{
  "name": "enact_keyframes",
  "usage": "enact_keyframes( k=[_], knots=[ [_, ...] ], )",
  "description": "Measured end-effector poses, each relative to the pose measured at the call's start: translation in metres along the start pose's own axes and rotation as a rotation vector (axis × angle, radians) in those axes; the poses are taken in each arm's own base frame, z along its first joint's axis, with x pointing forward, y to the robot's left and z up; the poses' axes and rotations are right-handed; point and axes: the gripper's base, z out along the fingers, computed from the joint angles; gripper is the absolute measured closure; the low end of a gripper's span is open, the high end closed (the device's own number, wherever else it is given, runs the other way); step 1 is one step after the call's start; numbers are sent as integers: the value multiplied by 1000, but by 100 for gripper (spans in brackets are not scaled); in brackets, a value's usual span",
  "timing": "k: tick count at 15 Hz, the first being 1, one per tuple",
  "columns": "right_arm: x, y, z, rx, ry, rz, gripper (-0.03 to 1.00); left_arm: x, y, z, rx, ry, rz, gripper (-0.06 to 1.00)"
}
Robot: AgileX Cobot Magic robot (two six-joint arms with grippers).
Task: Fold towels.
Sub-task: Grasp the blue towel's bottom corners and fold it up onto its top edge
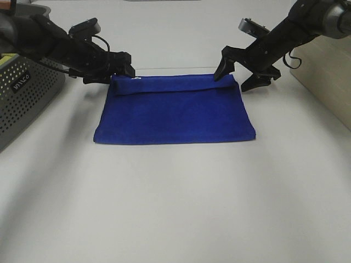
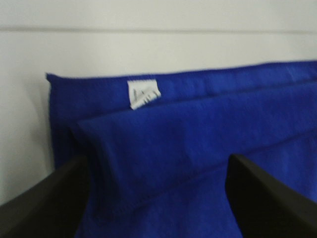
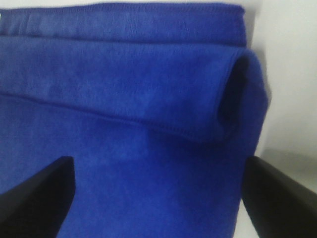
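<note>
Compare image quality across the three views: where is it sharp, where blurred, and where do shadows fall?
Exterior high: even light, the towel fairly crisp, faint soft-edged shadows on the table. Left wrist: blurred, the white tag unreadable. Right wrist: soft focus, the fingers near-black silhouettes.

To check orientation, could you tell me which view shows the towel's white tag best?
The left wrist view: the tag is large and clear near the towel corner. Exterior high shows it only as a tiny white speck; the right wrist view doesn't show it.
</note>
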Motion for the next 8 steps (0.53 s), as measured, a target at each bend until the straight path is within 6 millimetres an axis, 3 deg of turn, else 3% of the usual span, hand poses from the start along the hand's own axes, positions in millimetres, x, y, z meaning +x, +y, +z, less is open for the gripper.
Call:
enact_keyframes(
  k=[5, 8],
  knots=[
    [7, 15, -26, -28, 140, 7, 12, 5, -16, -25, 58, 149, -60, 22],
    [9, 17, -32, -18, 160, 21, 13, 33, -14, -40, 15, 232, -149, 22]
  ],
)
